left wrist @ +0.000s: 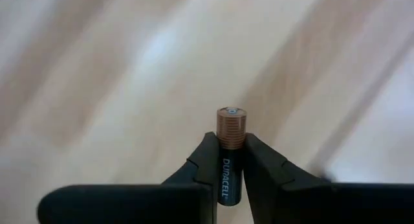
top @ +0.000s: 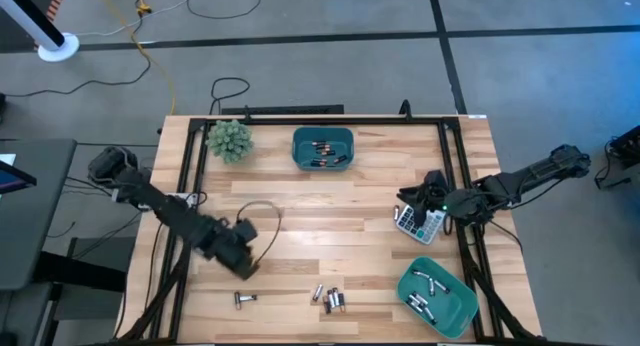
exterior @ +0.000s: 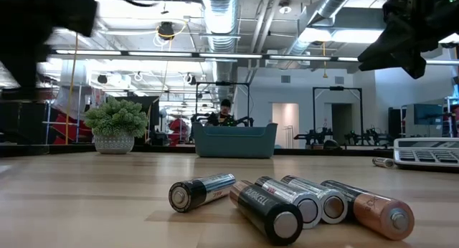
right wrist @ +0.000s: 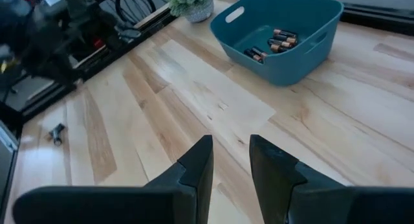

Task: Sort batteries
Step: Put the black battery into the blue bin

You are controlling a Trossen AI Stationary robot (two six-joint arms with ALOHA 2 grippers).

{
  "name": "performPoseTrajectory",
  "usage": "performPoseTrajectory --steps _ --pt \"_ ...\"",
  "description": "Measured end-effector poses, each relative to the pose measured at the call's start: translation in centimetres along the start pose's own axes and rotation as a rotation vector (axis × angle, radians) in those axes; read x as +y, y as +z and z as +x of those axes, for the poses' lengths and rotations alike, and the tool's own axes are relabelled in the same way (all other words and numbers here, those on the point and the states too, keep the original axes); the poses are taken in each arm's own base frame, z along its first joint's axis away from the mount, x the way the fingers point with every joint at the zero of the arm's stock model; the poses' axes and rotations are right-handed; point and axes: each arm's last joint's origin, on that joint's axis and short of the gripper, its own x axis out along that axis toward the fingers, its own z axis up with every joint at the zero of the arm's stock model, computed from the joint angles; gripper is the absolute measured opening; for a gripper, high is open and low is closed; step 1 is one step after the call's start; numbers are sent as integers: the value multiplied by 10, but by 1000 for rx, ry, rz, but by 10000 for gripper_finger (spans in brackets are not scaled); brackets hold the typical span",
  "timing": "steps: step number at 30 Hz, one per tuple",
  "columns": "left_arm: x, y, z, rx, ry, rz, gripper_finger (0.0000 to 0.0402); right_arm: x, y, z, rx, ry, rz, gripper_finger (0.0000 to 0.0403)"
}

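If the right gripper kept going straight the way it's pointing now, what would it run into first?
Most likely bare table. The right gripper, open and holding nothing, angles down at the wood. The teal bin with batteries sits farther on and to one side, though depth is hard to judge.

Overhead ceiling strips light my table [top: 330,236] evenly, bright w/ soft short shadows; glare blooms on ceiling in low view. Left wrist view: wood bkgd smeared w/ blur, only the battery [left wrist: 230,143] I pinch is sharp. Low view: near batteries [exterior: 287,201] crisp, room behind soft.
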Motion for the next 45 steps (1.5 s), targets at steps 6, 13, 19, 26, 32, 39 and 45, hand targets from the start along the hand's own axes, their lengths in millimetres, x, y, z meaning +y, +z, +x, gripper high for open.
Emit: performPoseTrajectory --steps 6,13,19,26,32,39,45 --pt "12 58 -6 -122 34 -27 39 0 -1 0 18 17 -28 118" --pt "23 139 -13 -246 103 59 39 0 -1 0 26 13 -34 118" --pt "44 219 -4 -286 197 138 39 0 -1 0 27 13 -35 118" --pt "82 309 30 -324 138 292 39 -1 -1 0 26 10 -32 118" --pt "126 360 74 -262 108 336 39 -1 0 1 20 4 -25 118" --pt "155 376 124 -162 41 370 39 -5 5 4 -10 -30 49 118" --pt "157 376 132 -139 47 441 40 -9 9 8 -33 -74 116 118"
